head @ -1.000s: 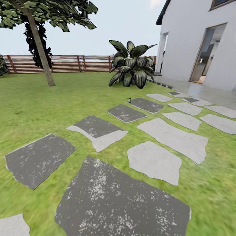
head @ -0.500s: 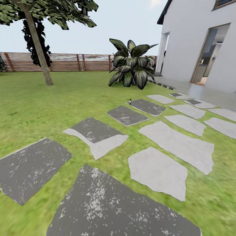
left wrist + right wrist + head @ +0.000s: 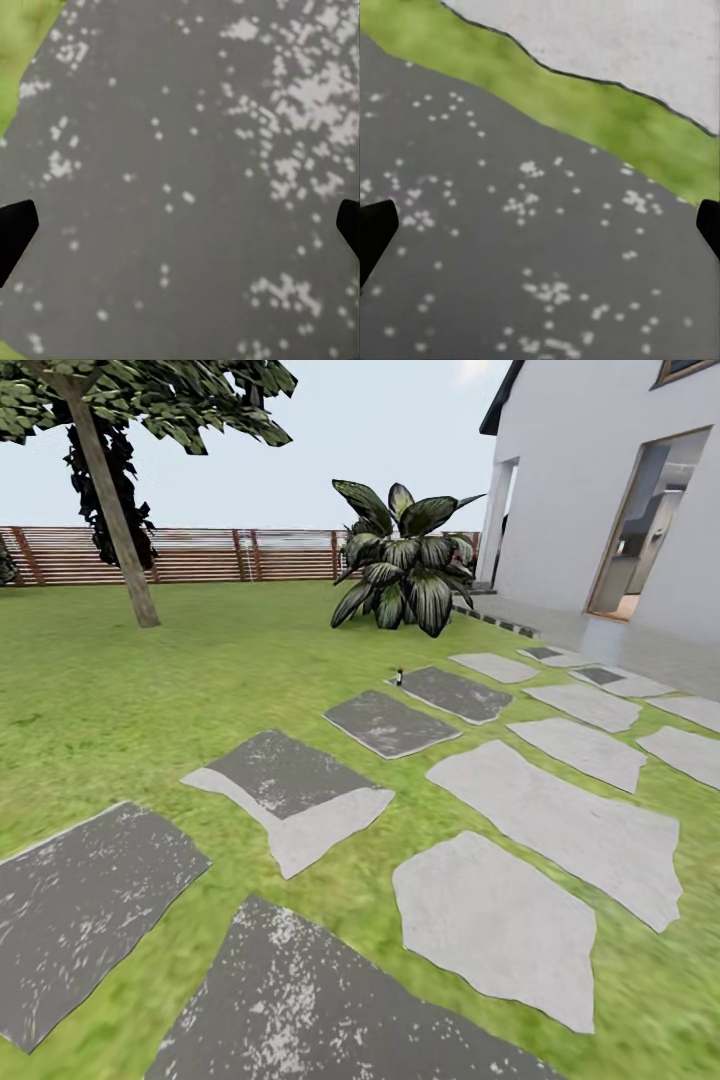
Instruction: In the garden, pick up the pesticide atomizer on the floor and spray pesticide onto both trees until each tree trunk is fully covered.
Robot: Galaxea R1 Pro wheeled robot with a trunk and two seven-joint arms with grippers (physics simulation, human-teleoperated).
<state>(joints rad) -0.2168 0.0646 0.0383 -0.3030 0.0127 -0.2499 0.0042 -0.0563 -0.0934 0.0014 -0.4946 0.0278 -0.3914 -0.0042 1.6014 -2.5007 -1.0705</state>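
well, the robot is on its way across the garden and the step in hand looks like the approach to the pesticide atomizer [image 3: 398, 676], with nothing picked up yet. in the head view the atomizer is a tiny dark bottle standing upright on the grass floor [image 3: 200, 670], far ahead at about 12 o'clock, just beside the near-left corner of a dark stepping stone [image 3: 455, 693]. a path of grey stepping stones [image 3: 555, 830] runs from the robot's feet toward it, going to about 1 o'clock. one tree trunk [image 3: 115, 520] stands well apart from the bottle, at about 10 o'clock, in front of the wooden fence [image 3: 200, 554], and a broad-leaved shrub [image 3: 400, 560] grows behind the bottle, near the white house [image 3: 580, 490]. the left gripper [image 3: 180, 225] looks down on a dark speckled stone [image 3: 187, 150]; its two fingertips [image 3: 15, 229] show at the far edges of the left wrist view, so it is spread wide and holds nothing. the right gripper [image 3: 540, 225] is the same, wide and empty, over a dark stone with a grass strip [image 3: 585, 105] and a pale stone [image 3: 622, 37] beyond. the next move probably calls for more driving forward until the bottle is within reach, then lowering one arm; because the bottle is so small and upright, a careless touch could tip it.
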